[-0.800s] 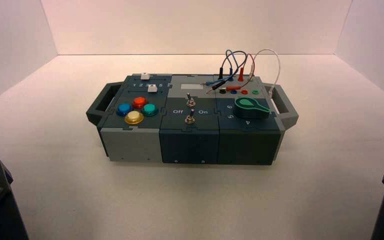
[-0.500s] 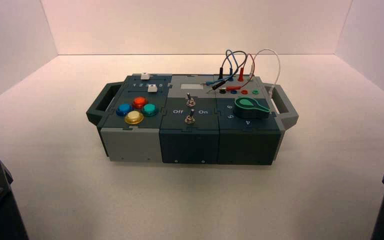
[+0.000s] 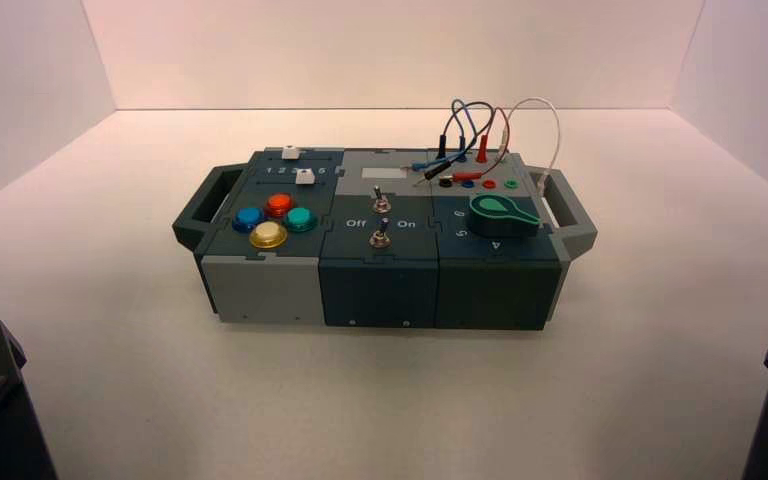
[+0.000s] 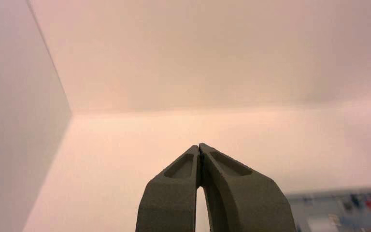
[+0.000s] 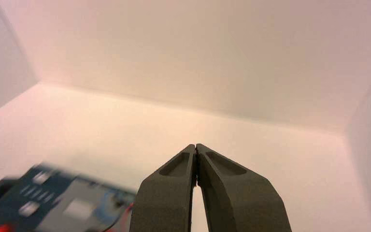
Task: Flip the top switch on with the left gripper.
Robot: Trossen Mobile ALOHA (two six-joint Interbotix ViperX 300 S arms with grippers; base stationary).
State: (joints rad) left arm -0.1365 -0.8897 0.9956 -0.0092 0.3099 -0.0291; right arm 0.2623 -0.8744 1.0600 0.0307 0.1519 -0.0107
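Left tool (image 4: 199, 145): dark grey, tapered fingers pressed together at the tips, above the surface (image 3: 360, 400), well apart from the box (image 3: 380, 290). Top switch (image 3: 381, 200): metal toggle, ahead and to the right of that tool, box's middle section. Right tool (image 5: 196, 146): moving, right of the box.

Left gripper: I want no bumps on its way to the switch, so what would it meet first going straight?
Probably nothing before the box and its switch; the left gripper seems to point at the pale back wall, though depth is unclear.

4 domed buttons (image 3: 268, 235); 2 white sliders (image 3: 305, 177); 2 toggle switches (image 3: 380, 238); 1 green knob (image 3: 503, 215); seemingly 4 wires (image 3: 558, 140)
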